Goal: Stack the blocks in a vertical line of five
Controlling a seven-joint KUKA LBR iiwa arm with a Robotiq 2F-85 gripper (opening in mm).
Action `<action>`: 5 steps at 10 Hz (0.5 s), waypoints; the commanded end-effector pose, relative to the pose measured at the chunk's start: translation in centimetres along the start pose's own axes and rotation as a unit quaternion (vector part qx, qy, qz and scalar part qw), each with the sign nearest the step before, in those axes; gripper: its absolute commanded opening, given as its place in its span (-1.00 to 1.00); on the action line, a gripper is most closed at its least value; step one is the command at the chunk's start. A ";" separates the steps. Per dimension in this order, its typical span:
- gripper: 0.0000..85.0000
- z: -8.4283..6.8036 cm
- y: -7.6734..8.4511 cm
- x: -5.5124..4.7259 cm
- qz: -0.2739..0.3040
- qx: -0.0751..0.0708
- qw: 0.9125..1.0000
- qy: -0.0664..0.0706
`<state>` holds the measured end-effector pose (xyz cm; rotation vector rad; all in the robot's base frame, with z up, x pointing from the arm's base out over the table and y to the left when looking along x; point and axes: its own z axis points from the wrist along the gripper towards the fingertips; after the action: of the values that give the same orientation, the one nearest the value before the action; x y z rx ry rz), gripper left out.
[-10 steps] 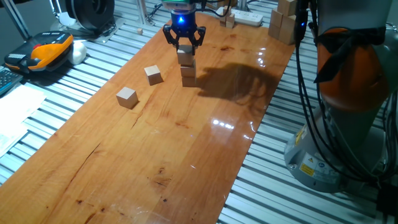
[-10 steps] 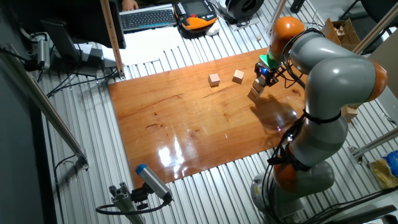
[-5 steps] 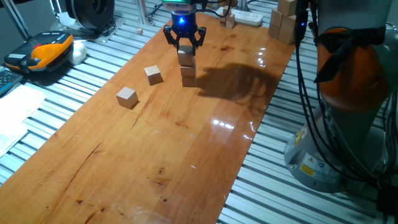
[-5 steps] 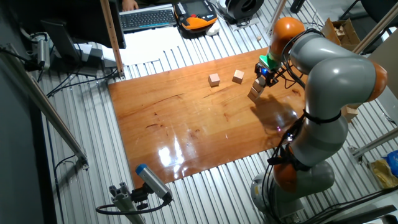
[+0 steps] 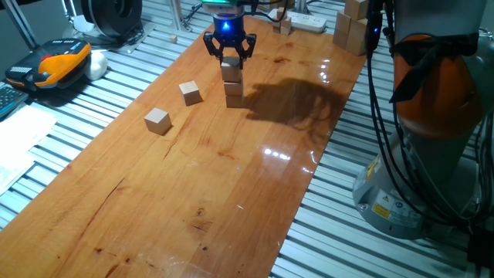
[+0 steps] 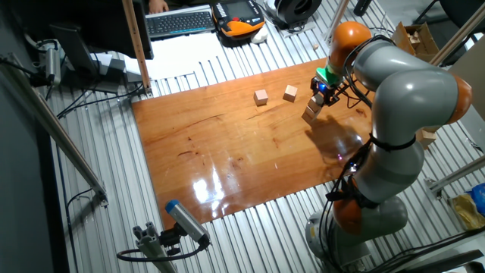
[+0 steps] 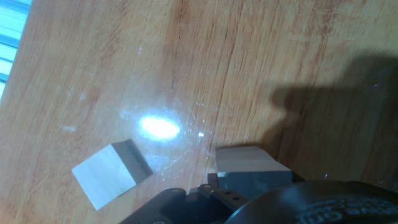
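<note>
Hovering just above a stack of blocks (image 5: pixel 232 83), the gripper (image 5: pixel 228 54) has its fingers closed on either side of the top cube, gripping it. Three cubes seem to make up the stack, near the far end of the wooden surface (image 5: pixel 193 185). Two loose blocks lie apart to its left, one nearer the stack (image 5: pixel 190 93), the other farther out (image 5: pixel 157 120). In the hand view a cube top (image 7: pixel 252 166) sits just below the fingers, another cube (image 7: pixel 111 172) beside it. No writing is readable on the blocks.
</note>
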<state>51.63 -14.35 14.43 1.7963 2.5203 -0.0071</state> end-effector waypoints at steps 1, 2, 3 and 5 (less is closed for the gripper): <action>-1.00 0.0 0.0 0.0 -0.001 0.000 1.000 0.000; -1.00 0.0 0.0 0.0 -0.001 0.000 1.000 0.000; -1.00 0.0 0.0 0.0 -0.002 0.000 1.000 0.000; -1.00 0.1 -0.1 -0.1 -0.004 0.000 1.000 -0.001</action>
<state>51.56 -14.45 14.34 1.7860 2.5258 -0.0086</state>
